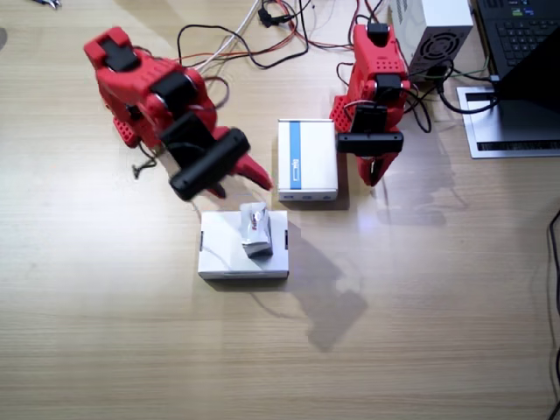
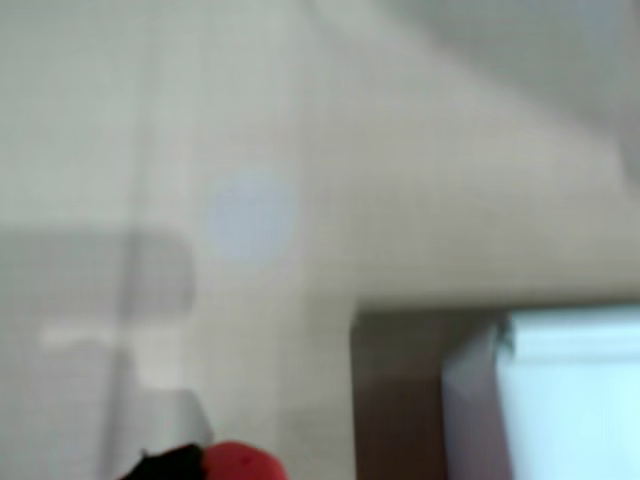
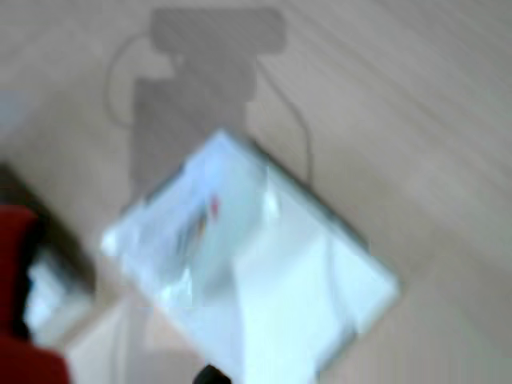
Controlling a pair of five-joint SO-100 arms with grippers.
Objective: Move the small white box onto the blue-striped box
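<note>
Resting: one small white box (image 1: pixel 255 231), one blue-striped box (image 1: pixel 307 160).

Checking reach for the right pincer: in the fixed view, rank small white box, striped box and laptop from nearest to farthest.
From the right pincer:
1. Striped box, beside it toward the left arm.
2. Small white box, off to the lower left, on the plain white box.
3. Laptop, far corner.

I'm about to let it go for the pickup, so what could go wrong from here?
1. The small white box lies tilted on the plain white flat box; a poor pinch might tip it off.
2. The right arm's end effector hangs close to the blue-striped box and could bump it.
3. Both wrist views are blurred, so alignment is hard to judge.
</note>
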